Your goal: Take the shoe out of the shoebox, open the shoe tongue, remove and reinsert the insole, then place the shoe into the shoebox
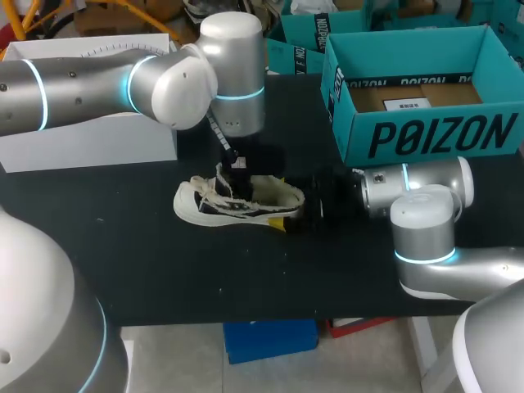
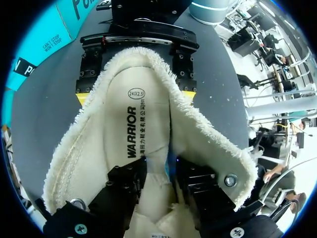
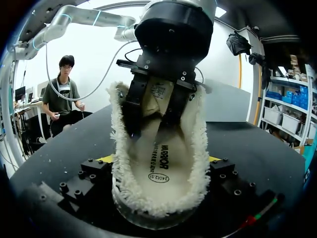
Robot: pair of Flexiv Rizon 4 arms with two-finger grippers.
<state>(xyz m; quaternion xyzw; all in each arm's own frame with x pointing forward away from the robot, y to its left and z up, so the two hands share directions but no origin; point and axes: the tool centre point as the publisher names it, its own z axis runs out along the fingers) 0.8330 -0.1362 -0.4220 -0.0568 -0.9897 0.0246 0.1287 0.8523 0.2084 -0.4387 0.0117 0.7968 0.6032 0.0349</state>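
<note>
The silver left arm (image 1: 82, 86) points the left end effector (image 1: 238, 166) straight down, its fingers pinched on the cream tongue (image 2: 151, 186) between them. The silver right arm (image 1: 426, 213) lies low. The right end effector (image 1: 295, 209) is held level, its yellow-tipped fingers clamping the heel of the white fleece-lined shoe (image 1: 221, 205) from both sides.

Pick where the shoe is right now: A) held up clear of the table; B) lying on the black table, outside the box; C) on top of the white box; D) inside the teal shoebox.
B: the head view shows the shoe resting on the black table, in front of the teal shoebox rather than in it.
</note>
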